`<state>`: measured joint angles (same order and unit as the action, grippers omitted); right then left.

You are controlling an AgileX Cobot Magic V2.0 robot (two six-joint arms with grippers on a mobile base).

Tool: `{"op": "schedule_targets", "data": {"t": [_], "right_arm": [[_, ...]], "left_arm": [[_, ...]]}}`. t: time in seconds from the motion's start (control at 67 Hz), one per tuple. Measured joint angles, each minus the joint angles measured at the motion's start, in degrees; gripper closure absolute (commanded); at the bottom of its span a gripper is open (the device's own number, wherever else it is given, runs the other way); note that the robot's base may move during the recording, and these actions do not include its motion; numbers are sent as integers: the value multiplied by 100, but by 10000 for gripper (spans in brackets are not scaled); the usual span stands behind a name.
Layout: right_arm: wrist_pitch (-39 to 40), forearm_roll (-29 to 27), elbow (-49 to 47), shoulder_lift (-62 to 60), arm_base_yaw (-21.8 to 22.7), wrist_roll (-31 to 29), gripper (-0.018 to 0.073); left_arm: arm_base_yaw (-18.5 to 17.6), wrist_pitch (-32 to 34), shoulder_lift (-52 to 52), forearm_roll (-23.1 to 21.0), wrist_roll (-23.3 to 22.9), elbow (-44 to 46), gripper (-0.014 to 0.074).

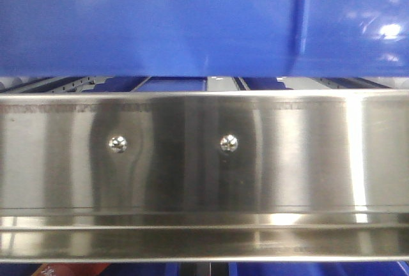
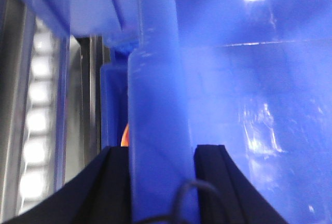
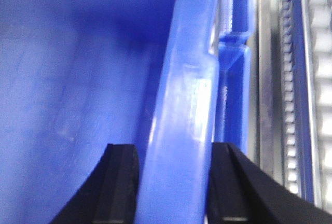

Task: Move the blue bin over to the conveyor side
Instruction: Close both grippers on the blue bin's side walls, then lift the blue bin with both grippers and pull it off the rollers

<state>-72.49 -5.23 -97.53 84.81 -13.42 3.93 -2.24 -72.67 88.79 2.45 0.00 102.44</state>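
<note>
The blue bin (image 1: 147,20) fills the top of the front view, its wall just above the steel rail. In the left wrist view my left gripper (image 2: 162,182) is shut on the bin's thick rim (image 2: 155,105), one black finger (image 2: 116,182) outside and the other inside the tub. In the right wrist view my right gripper (image 3: 174,187) is shut on the opposite rim (image 3: 181,105), one finger (image 3: 122,182) inside and the other outside. The dark belt of the conveyor side is out of view.
A shiny steel rail (image 1: 204,161) with two screws (image 1: 117,143) crosses the front view below the bin. White rollers run beside the bin in the left wrist view (image 2: 33,125) and the right wrist view (image 3: 321,79). A small orange patch (image 2: 124,138) shows by the left finger.
</note>
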Motion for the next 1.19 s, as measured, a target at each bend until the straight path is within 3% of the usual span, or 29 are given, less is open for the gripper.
{"op": "schedule_targets", "data": {"t": [0.328,0.537,0.731,1.193], "right_arm": [[-33,72,264,-1161,-1,-2,637],[-86,81,763,-1600,-34,-12,637],[-184,70,807,-1628,-42,-23,637],[21,70,807,-2181,-42,-31,637]], "left_arm": [[-176,-61,-1309,-52,-83,-78,605],[-204,-74,-2009,-176,-236,-838,605],[-204,-127,-2296,-245,-311,-1561,605],[-204,-72,-2761,-426,-322,-1631,605]]}}
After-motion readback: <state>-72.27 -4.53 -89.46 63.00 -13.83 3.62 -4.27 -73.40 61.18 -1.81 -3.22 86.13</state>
